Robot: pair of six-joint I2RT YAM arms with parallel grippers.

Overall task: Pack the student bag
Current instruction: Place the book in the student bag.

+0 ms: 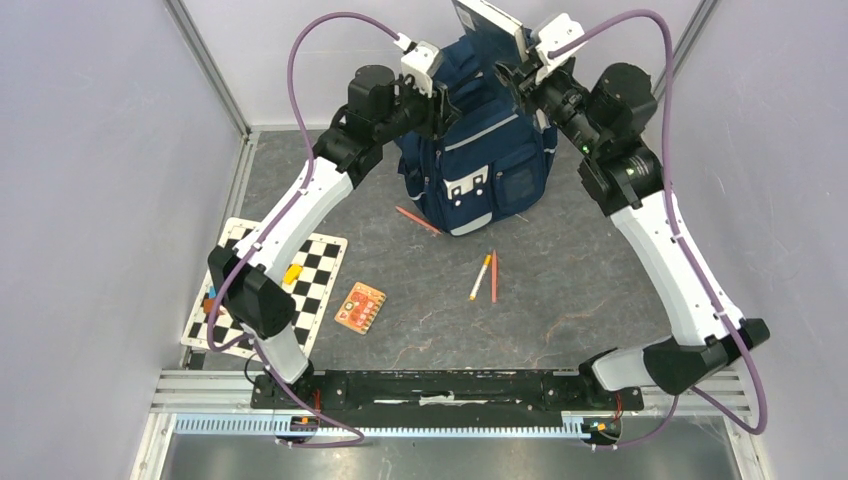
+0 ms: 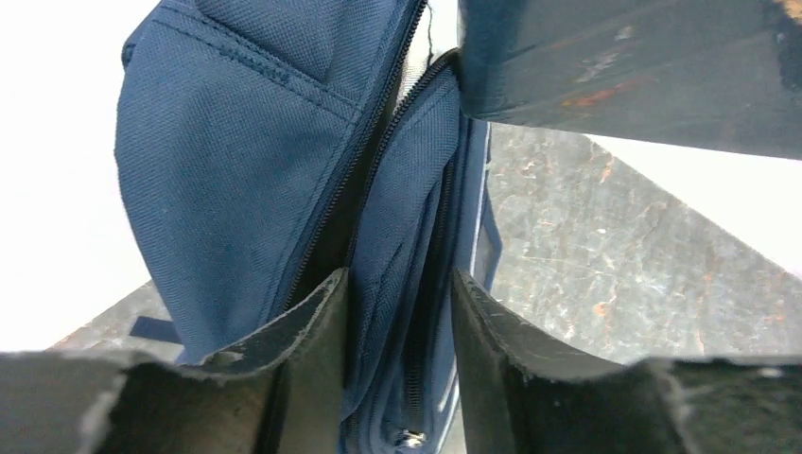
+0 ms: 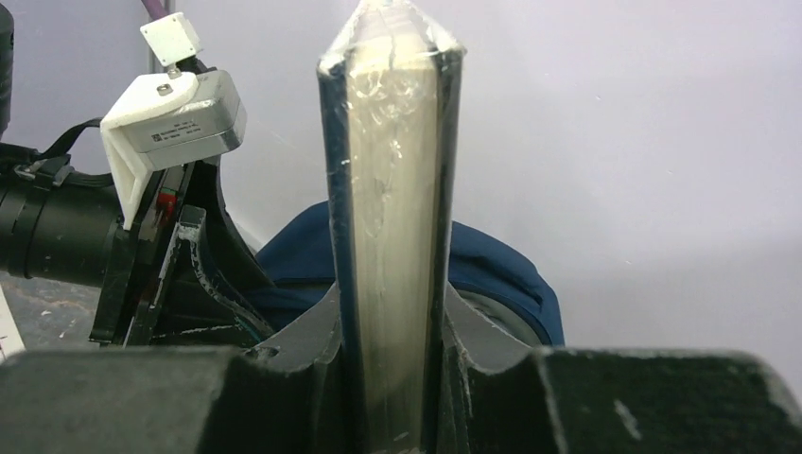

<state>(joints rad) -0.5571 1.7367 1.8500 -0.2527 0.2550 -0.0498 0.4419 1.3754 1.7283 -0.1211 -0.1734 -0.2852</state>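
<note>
The navy student bag stands upright at the back of the table, its main zip open at the top. My left gripper is closing on the edge of the bag's opening, with fabric and zip between the jaws. My right gripper is shut on a plastic-wrapped book with a dark blue cover. It holds the book edge-up above the bag's top opening; its underside shows in the left wrist view. The bag's top shows behind the book.
Two pens and a red pencil lie in front of the bag. An orange spiral notebook lies at centre left. A chequered board at left carries small items. Walls enclose the back and sides.
</note>
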